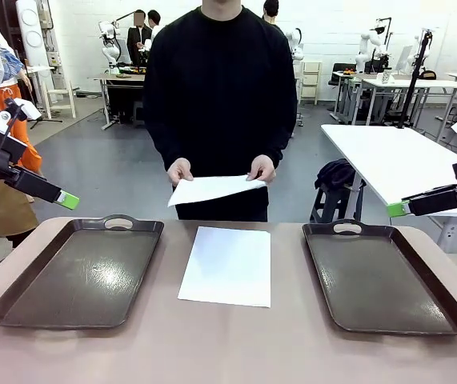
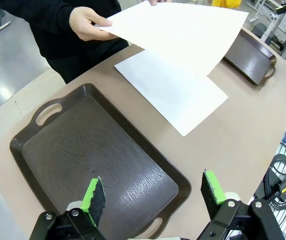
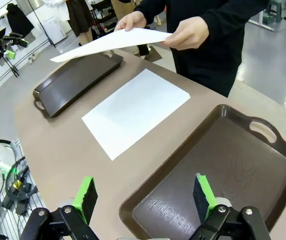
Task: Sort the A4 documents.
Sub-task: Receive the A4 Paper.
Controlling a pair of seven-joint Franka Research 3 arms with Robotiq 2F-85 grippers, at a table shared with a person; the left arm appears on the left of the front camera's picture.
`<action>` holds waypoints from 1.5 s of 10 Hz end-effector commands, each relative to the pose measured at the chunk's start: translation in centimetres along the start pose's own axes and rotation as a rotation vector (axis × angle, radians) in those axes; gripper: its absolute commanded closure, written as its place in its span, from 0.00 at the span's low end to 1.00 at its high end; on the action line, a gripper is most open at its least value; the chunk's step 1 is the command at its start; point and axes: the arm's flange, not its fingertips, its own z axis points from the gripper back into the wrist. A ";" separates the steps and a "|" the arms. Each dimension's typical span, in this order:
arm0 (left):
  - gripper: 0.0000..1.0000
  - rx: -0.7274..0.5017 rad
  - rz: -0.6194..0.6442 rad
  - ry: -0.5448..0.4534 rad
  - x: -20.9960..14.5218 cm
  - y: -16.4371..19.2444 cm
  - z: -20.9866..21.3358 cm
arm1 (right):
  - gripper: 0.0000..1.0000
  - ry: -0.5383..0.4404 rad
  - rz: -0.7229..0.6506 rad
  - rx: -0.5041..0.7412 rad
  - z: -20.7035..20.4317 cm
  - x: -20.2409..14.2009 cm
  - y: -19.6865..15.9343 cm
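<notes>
One sheet [image 1: 226,266] lies flat on the table [image 1: 228,352], between the left tray [image 1: 84,272] and the right tray [image 1: 380,280]. Across from me, a person's hands [image 1: 180,170] hold a second sheet [image 1: 212,189]. My left claw [image 1: 68,200] and right claw [image 1: 398,210] hang raised at the sides.

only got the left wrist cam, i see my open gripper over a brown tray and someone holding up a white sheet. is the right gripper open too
Observer: Yes. The right gripper is open, its green pads wide apart, raised in the air and holding nothing.
Operator: whats it aimed at
Observer: The second dark brown handled plastic tray, on the robot's right. No paper lies in it.
Operator: is the person gripping that sheet one handed
Observer: No. In the front view one hand and the other hand each hold the far edge of the raised white A4 paper sheet. It hangs above the flat white paper sheet lying on the beige table.
</notes>
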 end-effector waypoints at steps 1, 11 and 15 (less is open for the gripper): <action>0.00 -0.010 -0.007 -0.004 -0.1 0.2 -0.1 | 0.00 -0.012 0.011 0.014 -0.3 0.3 -0.5; 0.00 -0.010 -0.007 -0.004 -0.1 0.2 -0.1 | 0.00 -0.012 0.011 0.014 -0.3 0.3 -0.5; 0.00 -0.010 -0.007 -0.004 -0.1 0.2 -0.1 | 0.00 -0.012 0.011 0.014 -0.3 0.3 -0.5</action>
